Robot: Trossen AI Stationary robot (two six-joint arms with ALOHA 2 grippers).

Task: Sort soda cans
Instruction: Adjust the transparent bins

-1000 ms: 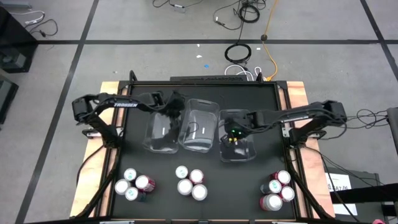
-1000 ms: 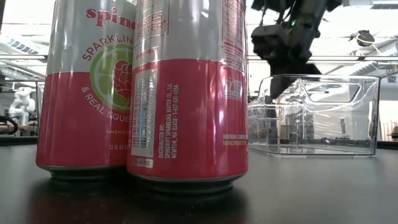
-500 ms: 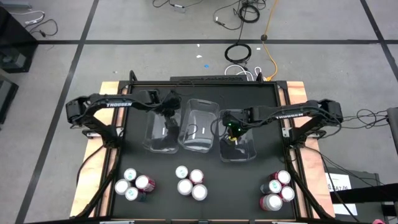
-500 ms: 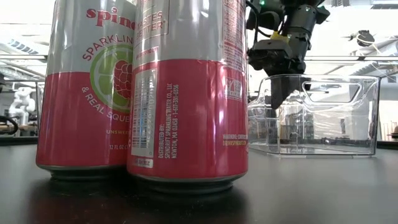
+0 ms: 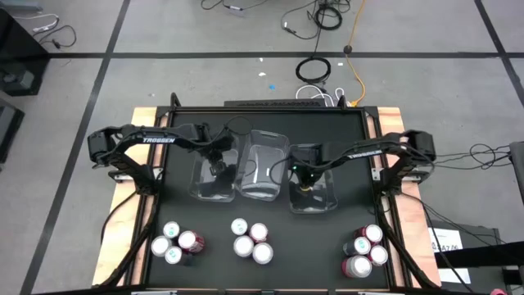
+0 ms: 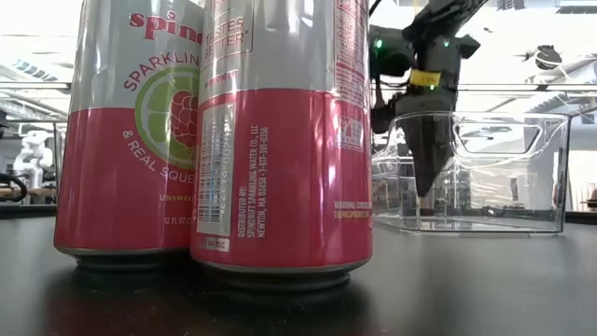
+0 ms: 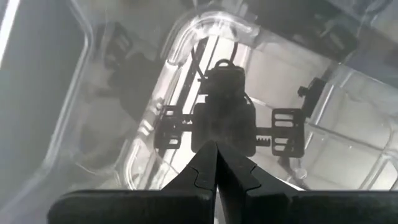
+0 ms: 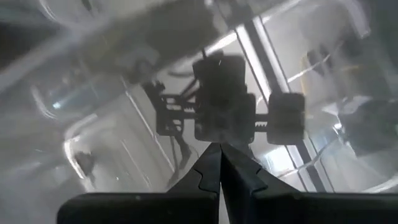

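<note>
Three clear bins stand side by side mid-table: a left bin (image 5: pixel 198 187), a middle bin (image 5: pixel 264 187) and a right bin (image 5: pixel 327 201). My left gripper (image 5: pixel 218 170) is shut and points down inside the left bin, its tips (image 7: pixel 216 144) over the bin's floor. My right gripper (image 5: pixel 304 183) is shut too and reaches down inside the right bin (image 6: pixel 504 177), tips (image 6: pixel 427 198) low near its floor. The soda cans stand upright near the front edge in three clusters: left (image 5: pixel 176 244), middle (image 5: pixel 250 240) and right (image 5: pixel 365 251). Two pink-and-silver cans (image 6: pixel 280 131) fill the low view. My left gripper's shut fingers point down at the left bin's floor (image 7: pixel 186 106); whether the tips touch it I cannot tell. My right gripper's shut fingers point down at the right bin's floor (image 8: pixel 149 155); whether they touch it I cannot tell either.
The black table top has a raised frame with wooden edges (image 5: pixel 144 115). Bare table lies between the bins and the can clusters (image 5: pixel 262 215). Cables (image 5: pixel 315 70) lie on the floor beyond the far edge.
My right gripper has sunk down into the right bin and rolled about its own axis, staying shut. My left gripper has moved toward the table's left edge over the left bin and turned a little, staying shut. The bins and cans have kept their places.
</note>
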